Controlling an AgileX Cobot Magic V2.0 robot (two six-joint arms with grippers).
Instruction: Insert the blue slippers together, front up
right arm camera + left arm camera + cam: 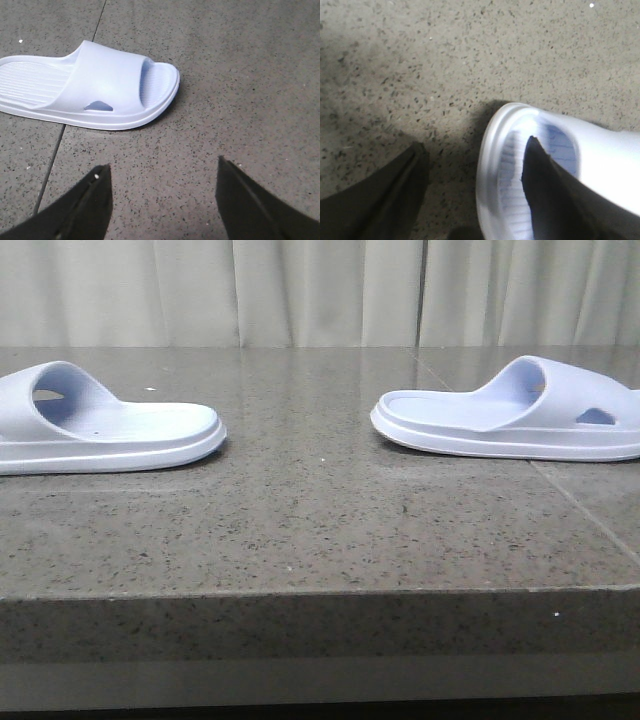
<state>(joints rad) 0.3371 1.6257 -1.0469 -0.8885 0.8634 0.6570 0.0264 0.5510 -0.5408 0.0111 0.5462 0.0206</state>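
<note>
Blue slippers (110, 430) (520, 415): pale lavender foam, thick-soled, ridged footbeds, well apart.

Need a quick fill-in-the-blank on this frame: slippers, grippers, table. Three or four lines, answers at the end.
1. The number of blue slippers on the table is ____.
2. In the front view, the heels of the left slipper and the right slipper point toward each ____.
3. The left gripper has one finger over the slipper's ____ end.
4. The right gripper is open and holds ____.

Answers: two; other; toe; nothing
</note>
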